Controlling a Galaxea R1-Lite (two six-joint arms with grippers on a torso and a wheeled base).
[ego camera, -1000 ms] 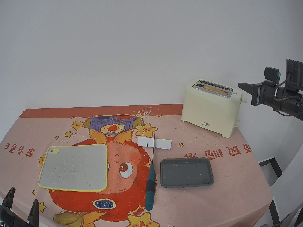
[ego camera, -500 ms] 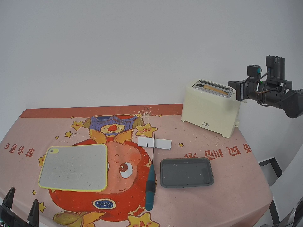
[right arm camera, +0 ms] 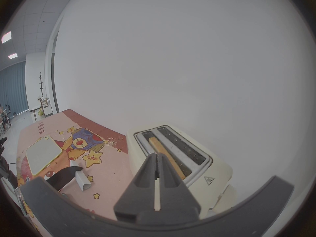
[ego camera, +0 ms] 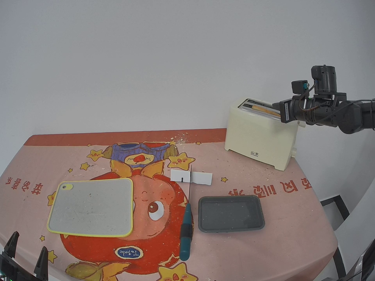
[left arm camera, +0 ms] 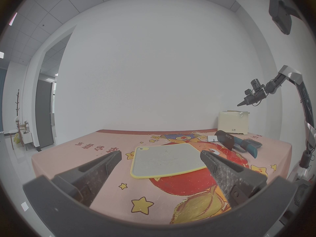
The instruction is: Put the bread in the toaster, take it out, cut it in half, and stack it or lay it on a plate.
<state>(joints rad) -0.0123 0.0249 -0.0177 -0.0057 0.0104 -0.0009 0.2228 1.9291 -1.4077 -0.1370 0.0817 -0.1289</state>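
Observation:
The cream toaster (ego camera: 259, 135) stands at the table's back right, with a slice of bread (ego camera: 265, 109) down in its near slot. My right gripper (ego camera: 276, 106) is shut and empty, level with the toaster's top at its right end, its tips pointing at the bread (right arm camera: 166, 155). From the right wrist, the closed fingers (right arm camera: 156, 155) sit just above the toaster (right arm camera: 197, 178). Open over the front left corner of the table is my left gripper (ego camera: 25, 250), facing the cutting board (left arm camera: 168, 160). A teal-handled knife (ego camera: 186, 231) lies between the cutting board (ego camera: 91, 207) and the grey plate (ego camera: 230, 213).
A small white card stand (ego camera: 191, 176) holds the knife's tip near the table's middle. Crumbs dot the cloth near the toaster. The table's right edge (ego camera: 324, 223) runs close beside the plate, and a white wall rises right behind the toaster.
The right arm has swung left and a little down, bringing its shut gripper from beyond the toaster's right side to the toaster's top edge. Nothing else has moved.

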